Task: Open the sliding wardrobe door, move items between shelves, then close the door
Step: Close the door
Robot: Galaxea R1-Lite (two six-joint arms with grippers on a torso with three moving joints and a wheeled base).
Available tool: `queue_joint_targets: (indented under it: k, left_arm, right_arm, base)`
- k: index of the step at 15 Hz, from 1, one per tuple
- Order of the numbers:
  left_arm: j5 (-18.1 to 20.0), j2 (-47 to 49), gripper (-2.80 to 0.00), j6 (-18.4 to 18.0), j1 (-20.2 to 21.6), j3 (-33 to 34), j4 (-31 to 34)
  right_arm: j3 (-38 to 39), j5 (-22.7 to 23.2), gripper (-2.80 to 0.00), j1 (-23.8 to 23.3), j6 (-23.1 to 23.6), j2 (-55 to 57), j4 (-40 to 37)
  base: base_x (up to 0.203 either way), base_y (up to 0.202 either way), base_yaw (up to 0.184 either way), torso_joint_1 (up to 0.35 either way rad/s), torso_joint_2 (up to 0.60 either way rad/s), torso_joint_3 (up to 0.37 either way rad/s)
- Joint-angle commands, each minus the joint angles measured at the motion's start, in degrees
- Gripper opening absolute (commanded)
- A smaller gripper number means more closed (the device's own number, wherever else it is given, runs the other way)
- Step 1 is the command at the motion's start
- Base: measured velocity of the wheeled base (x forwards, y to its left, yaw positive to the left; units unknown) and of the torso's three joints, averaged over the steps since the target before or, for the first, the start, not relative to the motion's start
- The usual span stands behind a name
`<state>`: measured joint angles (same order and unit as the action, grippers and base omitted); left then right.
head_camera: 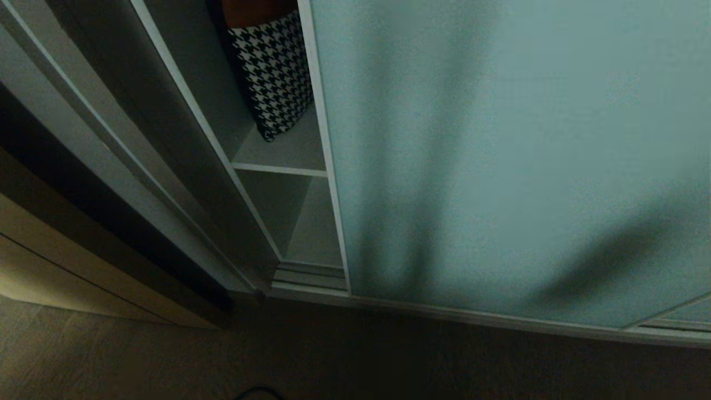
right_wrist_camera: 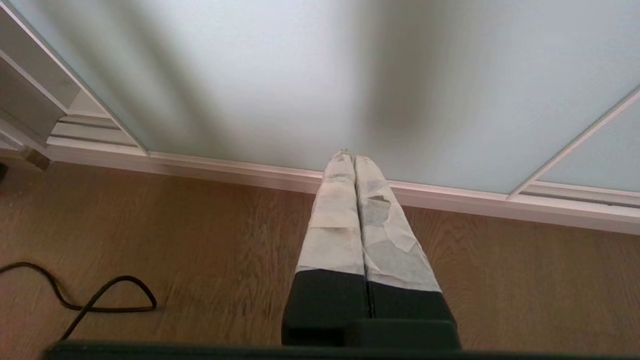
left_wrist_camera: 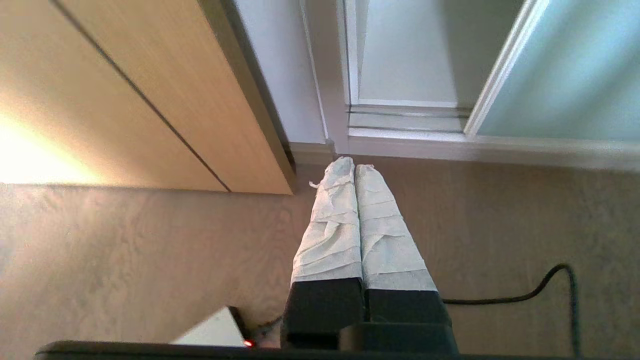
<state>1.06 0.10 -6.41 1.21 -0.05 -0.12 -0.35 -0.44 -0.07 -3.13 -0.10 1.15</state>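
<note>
Wooden floor (head_camera: 355,361) lies nearest. The sliding wardrobe door (head_camera: 500,166) stands slightly open at its left edge, exposing shelves (head_camera: 280,166) and a houndstooth bag (head_camera: 272,72). Left gripper (left_wrist_camera: 354,165) and right gripper (right_wrist_camera: 350,157) hang clenched, empty, above the floor.

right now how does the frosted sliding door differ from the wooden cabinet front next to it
The sliding wardrobe door is a frosted pale teal-green panel in a slim silver-grey frame; the cabinet front is beige wood grain crossed by a thin dark seam. The door sits to the right of the open shelf gap, the cabinet front to its left. The door runs in a floor track; the cabinet front shows none. Both are flat, upright and reach down to the floor.
</note>
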Motion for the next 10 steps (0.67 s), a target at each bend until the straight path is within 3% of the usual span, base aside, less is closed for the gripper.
queue_joint_targets:
  k: [1,3,5,8,10]
  left_arm:
    - [-0.6,0.0,-2.8,2.8,0.0,-1.0,-2.2]
    - [-1.2,0.3,-2.8,3.6,0.0,-9.6,-3.1]
    - [0.0,3.9,-2.8,3.7,0.0,-23.9,0.3]
    - [4.8,20.3,-2.8,4.3,-0.9,-42.2,4.1]
    - [9.6,33.6,-2.8,6.6,-1.8,-53.6,5.2]
  right_arm:
    - [0.0,0.0,-2.8,0.0,0.0,0.0,0.0]
    - [0.0,0.0,-2.8,0.0,0.1,0.0,0.0]
    - [0.0,0.0,-2.8,0.1,0.0,0.0,0.0]
    - [0.0,0.0,-2.8,0.1,0.0,0.0,0.0]
    - [0.0,0.0,-2.8,0.0,0.0,0.0,0.0]
  base:
    - [0.0,0.0,0.0,0.0,0.0,0.0]
    - [0.0,0.0,0.0,0.0,0.0,0.0]
    - [0.0,0.0,0.0,0.0,0.0,0.0]
    - [0.0,0.0,0.0,0.0,0.0,0.0]
    - [0.0,0.0,0.0,0.0,0.0,0.0]
